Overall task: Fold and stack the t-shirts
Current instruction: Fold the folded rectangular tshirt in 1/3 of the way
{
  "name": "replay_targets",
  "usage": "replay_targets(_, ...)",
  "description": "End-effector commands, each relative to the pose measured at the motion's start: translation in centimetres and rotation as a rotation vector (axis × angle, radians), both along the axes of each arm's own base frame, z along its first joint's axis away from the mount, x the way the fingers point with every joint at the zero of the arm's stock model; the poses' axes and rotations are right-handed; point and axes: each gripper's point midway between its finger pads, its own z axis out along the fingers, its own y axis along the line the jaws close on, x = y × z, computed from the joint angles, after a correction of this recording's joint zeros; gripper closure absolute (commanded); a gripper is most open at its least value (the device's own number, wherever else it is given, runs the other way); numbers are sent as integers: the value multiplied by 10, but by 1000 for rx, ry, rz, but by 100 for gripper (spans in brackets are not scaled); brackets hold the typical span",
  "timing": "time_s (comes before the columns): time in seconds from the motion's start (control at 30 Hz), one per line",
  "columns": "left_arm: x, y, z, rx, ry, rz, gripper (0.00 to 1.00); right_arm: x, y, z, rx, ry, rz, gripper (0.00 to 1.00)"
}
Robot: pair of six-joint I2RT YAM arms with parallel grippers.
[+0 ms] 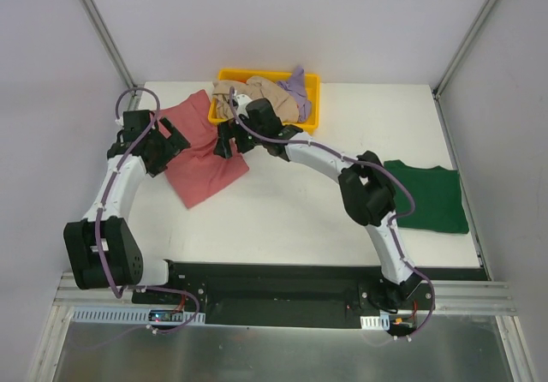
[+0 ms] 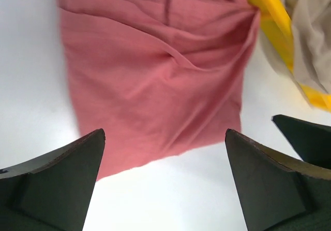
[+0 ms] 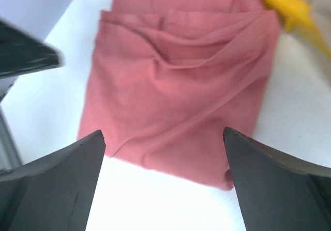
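Left gripper [image 1: 167,148], right gripper [image 1: 231,142] wide open, empty above rose-red cloth t-shirt [image 1: 204,166]; edge touching yellow plastic tray [image 1: 313,108] may snag.

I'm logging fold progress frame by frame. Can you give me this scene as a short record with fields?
rose-red shirt: on the table, folded over, wrinkled, next to yellow tray
green shirt: flat, table's right side
beige shirt: crumpled in tray
lavender shirt: crumpled in tray
left tool: open, empty, close to rose-red shirt
right tool: open, empty, close to rose-red shirt
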Motion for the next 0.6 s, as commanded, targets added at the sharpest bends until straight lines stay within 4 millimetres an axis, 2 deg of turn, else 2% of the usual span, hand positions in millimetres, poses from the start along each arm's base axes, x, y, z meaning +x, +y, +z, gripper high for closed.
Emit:
replay_targets(0.0, 15, -47, -5, -236, -40, -167, 1, -39, 12, 27, 96, 70, 141, 0)
replay_targets(0.07, 29, -60, -6, -309, -51, -211, 1, -41, 18, 22, 100, 80, 178, 4)
replay_targets(0.2, 54, -86, -5, -426, -53, -297, 1, -42, 17, -9, 49, 128, 175, 4)
replay_targets(0.33, 71, -107, -20, -455, -18, -341, 1, -45, 13, -37, 3, 153, 198, 4)
replay_targets(0.4, 83, -110, -29, -467, -11, -336, 1, -46, 9, -47, -14, 168, 206, 4)
replay_targets(0.57, 119, -100, -52, -437, 3, -287, 1, -46, -2, -69, -66, 176, 222, 4)
